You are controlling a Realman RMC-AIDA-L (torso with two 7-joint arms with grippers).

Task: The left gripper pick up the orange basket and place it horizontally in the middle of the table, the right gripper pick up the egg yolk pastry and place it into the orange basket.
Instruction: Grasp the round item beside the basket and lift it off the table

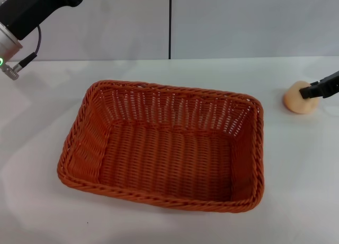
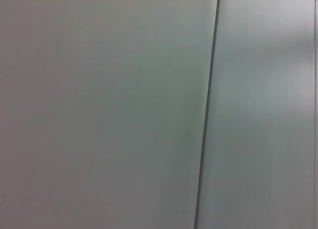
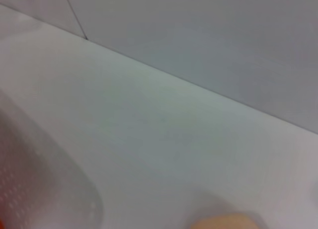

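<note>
One arm works: the right gripper [image 1: 310,91] has its black tip on the egg yolk pastry [image 1: 300,98], though its opening can't be made out. Well to its left, the orange basket [image 1: 164,143] lies flat mid-table [image 1: 42,212]; the left arm [image 1: 21,16] is raised far beyond.

The left arm [image 1: 32,8], seen in the head view, is a black casing that ends in a silver cylindrical section [image 1: 7,38] carrying a small green light [image 1: 1,62]. A thin black cable [image 1: 36,45] loops from the casing to a silver plug [image 1: 13,70] just beside that section. The right claw [image 1: 310,91] is narrow, black and angular.
</note>
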